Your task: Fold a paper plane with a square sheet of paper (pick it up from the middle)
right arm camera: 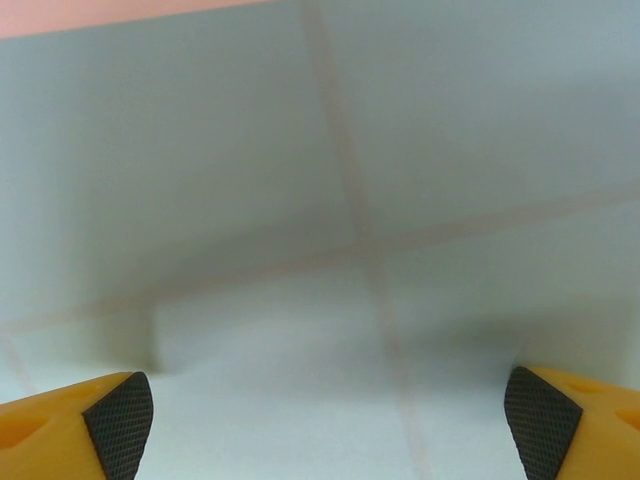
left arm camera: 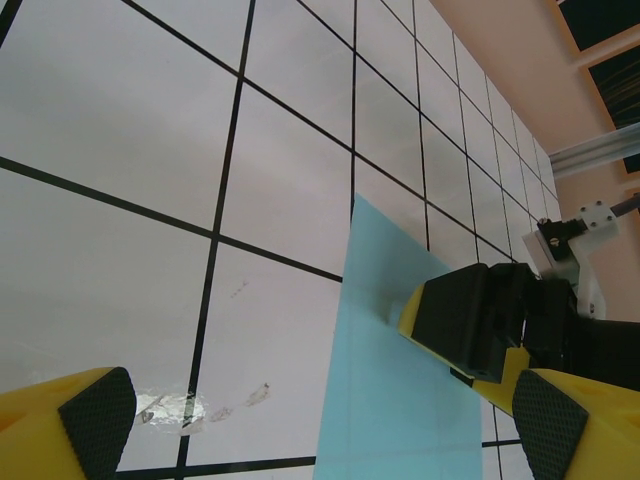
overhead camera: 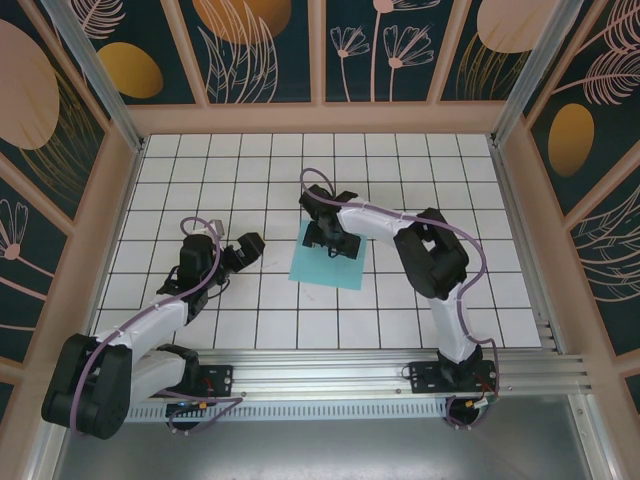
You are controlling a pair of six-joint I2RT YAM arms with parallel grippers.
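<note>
Over mid bench [overhead camera: 400, 170], your right fingers [right arm camera: 118, 420] gape empty above the square sheet of paper [overhead camera: 325, 268], your left fingers [left arm camera: 95, 415] equally wide, empty, leftward.

Square sheet of paper [overhead camera: 326, 268]: plain light turquoise. Table [overhead camera: 250, 170]: white tiles, black grid lines. My right gripper [right arm camera: 330, 412]: yellow fingers, black cross-hatched pads [right arm camera: 120, 410]. Walls [overhead camera: 160, 22]: dark teal, orange-pink plant prints.

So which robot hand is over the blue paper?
The right gripper: it sits over the paper, jaws open. The left gripper is off to the side, over white tiles.
</note>
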